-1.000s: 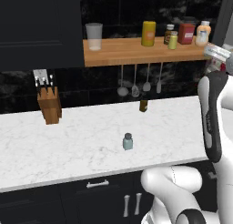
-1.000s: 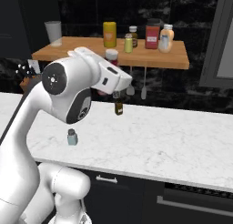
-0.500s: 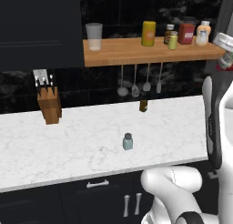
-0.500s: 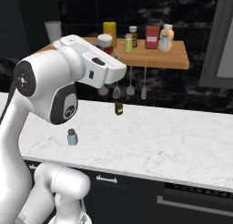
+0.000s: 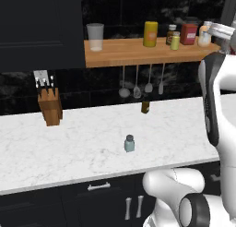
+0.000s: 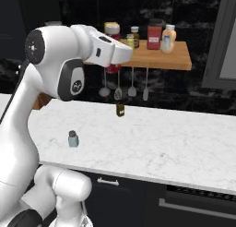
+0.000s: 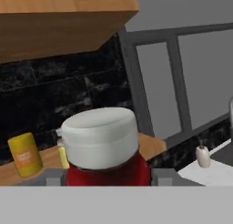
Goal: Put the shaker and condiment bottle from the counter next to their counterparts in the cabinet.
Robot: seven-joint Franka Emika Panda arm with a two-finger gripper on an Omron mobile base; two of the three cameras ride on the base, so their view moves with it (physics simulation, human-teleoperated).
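Your gripper (image 7: 105, 184) fingers are closed on the condiment bottle (image 7: 103, 148), held up at the level of the cabinet (image 5: 138, 53) shelf. The shaker (image 5: 129, 143) stands upright on the counter (image 5: 83, 143), well apart from the gripper.

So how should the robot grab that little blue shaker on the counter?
Probably around its straight sides, just under the grey cap. The shaker stands upright with open counter all around, so coming down from above with a finger on each side looks easiest.

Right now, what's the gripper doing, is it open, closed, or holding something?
Gripper: jaws shut on the condiment bottle, its white cap close up in the hand view, raised near the cabinet.
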